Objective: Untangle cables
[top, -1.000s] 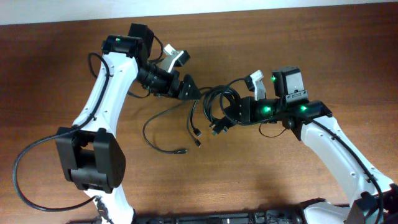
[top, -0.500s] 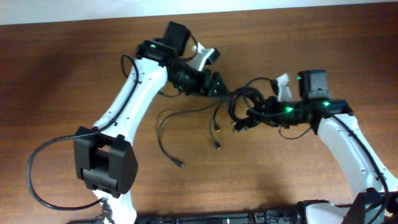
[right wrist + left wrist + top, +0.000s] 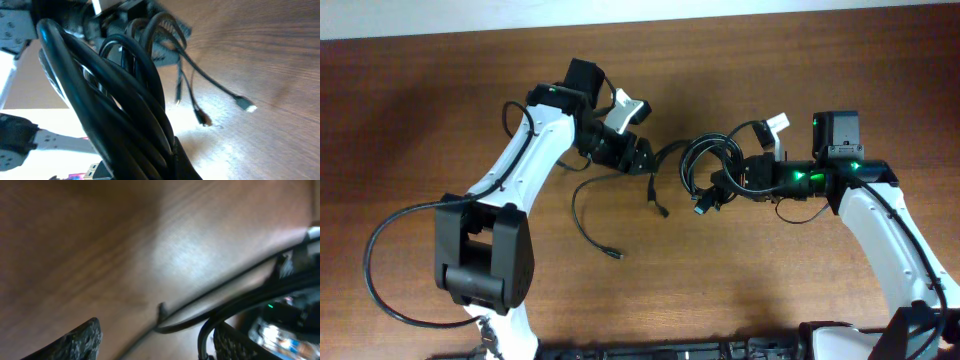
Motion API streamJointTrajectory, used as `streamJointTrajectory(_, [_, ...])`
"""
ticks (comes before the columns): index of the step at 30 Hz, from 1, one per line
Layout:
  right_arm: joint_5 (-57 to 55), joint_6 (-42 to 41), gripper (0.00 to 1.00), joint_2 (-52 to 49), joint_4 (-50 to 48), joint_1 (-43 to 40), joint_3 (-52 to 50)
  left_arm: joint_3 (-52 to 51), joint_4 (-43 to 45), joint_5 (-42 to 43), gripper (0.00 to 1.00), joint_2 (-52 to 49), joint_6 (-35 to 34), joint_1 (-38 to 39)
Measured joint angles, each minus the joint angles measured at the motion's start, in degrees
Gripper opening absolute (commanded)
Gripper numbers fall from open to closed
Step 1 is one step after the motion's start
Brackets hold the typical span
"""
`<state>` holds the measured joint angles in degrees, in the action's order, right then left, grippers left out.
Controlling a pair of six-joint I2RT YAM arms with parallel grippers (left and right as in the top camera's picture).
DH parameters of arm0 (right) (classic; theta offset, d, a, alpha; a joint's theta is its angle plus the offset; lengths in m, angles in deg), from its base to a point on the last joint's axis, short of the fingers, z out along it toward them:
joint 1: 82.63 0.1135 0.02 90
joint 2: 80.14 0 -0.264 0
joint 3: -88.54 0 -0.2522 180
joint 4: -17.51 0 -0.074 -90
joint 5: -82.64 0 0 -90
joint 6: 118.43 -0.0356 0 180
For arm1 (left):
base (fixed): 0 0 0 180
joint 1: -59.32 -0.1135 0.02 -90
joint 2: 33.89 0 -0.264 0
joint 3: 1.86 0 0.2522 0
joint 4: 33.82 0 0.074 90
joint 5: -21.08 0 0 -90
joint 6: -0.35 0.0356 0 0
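Note:
My right gripper (image 3: 722, 184) is shut on a bundle of black cable loops (image 3: 703, 160), held above the table. In the right wrist view the bundle (image 3: 115, 100) fills the frame above the jaws (image 3: 167, 162), with two plug ends (image 3: 246, 105) dangling beyond. My left gripper (image 3: 640, 160) is just left of the bundle. In the left wrist view its fingers (image 3: 155, 337) are wide apart, with several cable (image 3: 210, 302) strands running between them. A strand hangs below it to a plug (image 3: 660, 210). Another cable (image 3: 578, 215) lies looped on the table.
The wooden table (image 3: 420, 120) runs to a pale wall edge at the back. The left arm's own thick black cable (image 3: 380, 260) curves over the table at the left. Both arm bases stand at the front edge.
The left gripper has drawn back left and down from the bundle. The right gripper has shifted slightly right with the bundle. The loose strands have moved slightly.

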<state>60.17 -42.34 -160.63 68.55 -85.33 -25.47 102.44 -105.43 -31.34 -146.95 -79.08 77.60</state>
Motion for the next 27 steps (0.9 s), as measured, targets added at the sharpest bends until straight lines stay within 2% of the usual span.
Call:
streamJointTrajectory(2, [2.01,-0.33,0.04,0.00,0.00,0.44,0.00,-0.09,3.28,-1.75,0.82,0.00,-0.52,0.02])
streamJointTrajectory(5, [2.69,-0.63,0.04,0.00,0.00,4.37,0.00,-0.31,7.82,-2.49,0.82,0.00,-2.89,2.60])
streamJointTrajectory(6, [2.67,-0.68,0.04,0.00,-0.02,4.96,0.00,-0.35,9.14,-2.56,0.86,0.00,-3.87,3.87])
streamJointTrajectory(10, [2.64,-0.68,0.04,0.00,-0.22,6.08,0.00,-0.61,15.82,-3.15,0.87,0.00,-8.28,6.49])
streamJointTrajectory(12, [2.60,-0.70,0.04,0.00,-0.22,6.12,0.00,-0.66,19.34,-5.25,0.95,0.00,-9.14,6.05])
streamJointTrajectory(13, [2.36,-0.68,0.04,0.00,-0.22,6.19,0.00,-0.66,19.37,-7.65,1.00,0.00,-10.56,5.07])
streamJointTrajectory(15, [1.42,-0.68,0.04,-0.02,-0.20,6.47,0.00,2.54,13.51,-11.02,0.99,-0.11,-14.56,-2.21])
streamJointTrajectory(17, [-0.22,-0.66,0.04,0.02,0.00,6.62,0.00,8.87,4.28,-7.48,0.99,-0.20,-15.34,-10.36])
streamJointTrajectory(18, [-0.57,-0.66,0.04,0.02,-0.02,6.62,0.00,10.29,0.74,-1.29,0.99,-0.20,-11.76,-14.51])
streamJointTrajectory(19, [-0.68,-0.66,0.04,0.02,-0.02,6.62,0.00,10.29,0.55,0.46,0.99,-0.17,-10.64,-14.78])
streamJointTrajectory(20, [-1.03,-0.63,0.04,0.02,0.04,6.64,0.00,10.54,-8.46,4.28,0.99,-0.20,-2.80,-14.91])
streamJointTrajectory(22, [-1.29,-0.68,0.04,0.07,-0.09,6.67,0.00,10.45,-13.57,6.49,0.99,-0.09,6.56,-12.35])
streamJointTrajectory(27, [-1.51,-0.70,0.04,0.07,-0.02,6.67,0.00,10.12,-15.37,5.79,0.99,-0.09,13.11,-2.56])
